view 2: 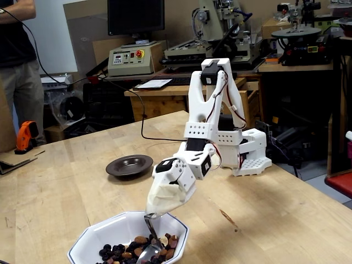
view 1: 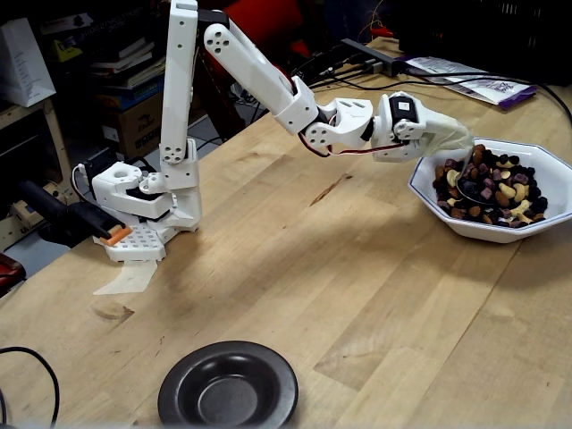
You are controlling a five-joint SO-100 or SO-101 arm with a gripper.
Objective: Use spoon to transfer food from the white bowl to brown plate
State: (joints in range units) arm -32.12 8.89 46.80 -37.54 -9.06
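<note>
1. My hand (view 2: 159, 208) is hidden under beige tape wrapping, so I cannot tell its opening; the wrapping is binding the spoon (view 2: 149, 248) to it.
2. The spoon's tip is digging into the food (view 1: 487, 186) in the white bowl (view 1: 465, 223).
3. I am judging the loose nuts light and apt to roll off, and I am keeping the stiff spoon tilted down into them.
4. The brown plate (view 1: 179, 389) is sitting empty, well apart across the table (view 1: 357, 286).

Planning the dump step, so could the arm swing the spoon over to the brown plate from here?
Probably yes. The brown plate sits empty on open table, nothing between it and the white bowl. The gripper, wrapped in tape, has the spoon down in the food.
</note>
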